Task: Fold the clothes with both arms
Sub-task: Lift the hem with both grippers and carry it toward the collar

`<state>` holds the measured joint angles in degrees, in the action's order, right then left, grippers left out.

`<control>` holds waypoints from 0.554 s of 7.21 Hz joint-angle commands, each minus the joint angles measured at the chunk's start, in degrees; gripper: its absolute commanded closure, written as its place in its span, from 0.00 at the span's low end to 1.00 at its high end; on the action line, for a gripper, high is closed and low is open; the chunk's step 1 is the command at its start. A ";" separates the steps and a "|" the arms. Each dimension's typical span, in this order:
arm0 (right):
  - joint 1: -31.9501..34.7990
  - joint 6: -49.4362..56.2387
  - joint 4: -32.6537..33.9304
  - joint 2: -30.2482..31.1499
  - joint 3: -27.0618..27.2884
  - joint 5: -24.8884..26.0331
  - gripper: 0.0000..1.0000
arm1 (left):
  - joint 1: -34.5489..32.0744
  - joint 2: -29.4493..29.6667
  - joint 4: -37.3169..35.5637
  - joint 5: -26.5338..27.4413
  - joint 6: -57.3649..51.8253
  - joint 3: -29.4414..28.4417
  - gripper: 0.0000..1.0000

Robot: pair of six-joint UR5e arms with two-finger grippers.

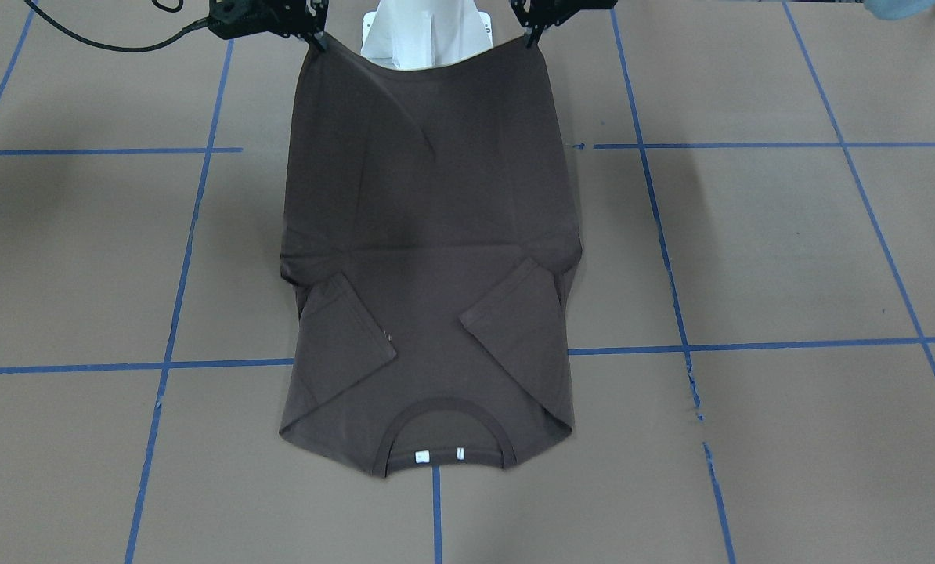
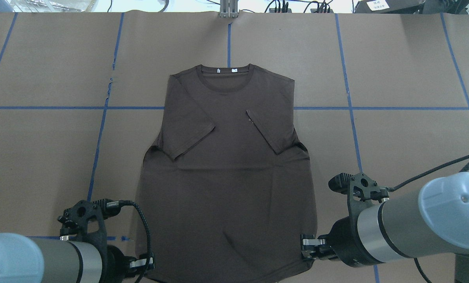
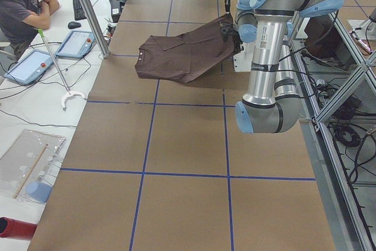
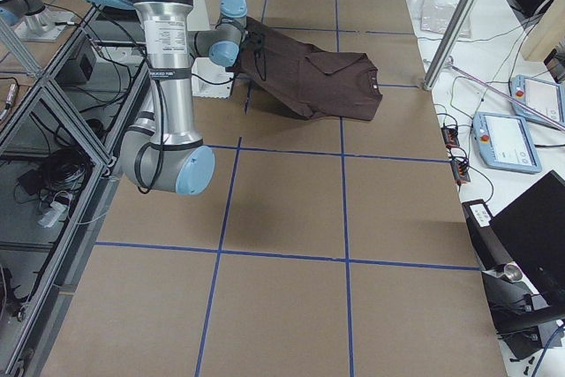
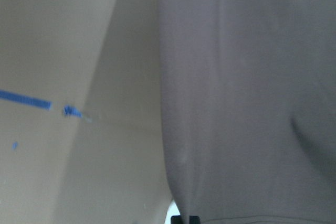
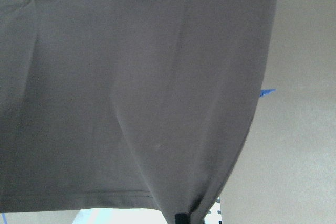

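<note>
T-shirt [image 2: 226, 177] sits mid-table [image 2: 42, 157], with the collar [image 2: 225, 74] on the side away from the robot and the hem on the robot side. On its own side the left gripper [image 2: 146, 262] has its fingers pinched narrow on the hem corner. Same for the right gripper [image 2: 308, 244] on the opposite corner. Both corners are up off the table, so the lower half of the shirt slopes up toward the robot and the hem edge sags a little between the two grips. Side views agree: collar end flat on the table, robot end raised. Both sleeves [image 2: 189, 125] are folded inward onto the chest, edges angled, not touching each other. Small pale marks [image 2: 251, 120] show right at the edge of the sleeve on the right-arm side. A white neck tag [image 1: 420, 457] is visible inside the collar. Wrist views show only cloth hanging from the fingertips at frame bottom, with brown table behind. Blue tape lines [image 2: 101, 133] grid the table, and one crosses under the shirt just below the collar. In the front view the white pedestal [image 1: 424, 35] shows behind the raised hem. In the left side view a person [image 3: 20, 4] is seated at a desk beside the table, opposite the robot.
</note>
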<state>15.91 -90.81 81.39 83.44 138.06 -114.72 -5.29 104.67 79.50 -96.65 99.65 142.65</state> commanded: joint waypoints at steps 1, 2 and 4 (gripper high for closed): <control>0.34 0.11 0.00 0.49 0.29 -1.57 1.00 | 2.56 0.79 -2.24 -0.03 -0.07 1.94 1.00; 3.65 0.55 -0.17 0.23 -2.07 -1.56 1.00 | 1.09 1.23 -2.24 0.05 -1.90 1.67 1.00; 11.20 7.38 -0.70 -2.30 -6.38 -0.69 1.00 | -8.03 1.67 -2.24 -0.12 -8.04 -0.16 1.00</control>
<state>22.34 -87.06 81.00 82.89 134.35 -116.00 -8.36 106.00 77.29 -96.72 95.02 143.88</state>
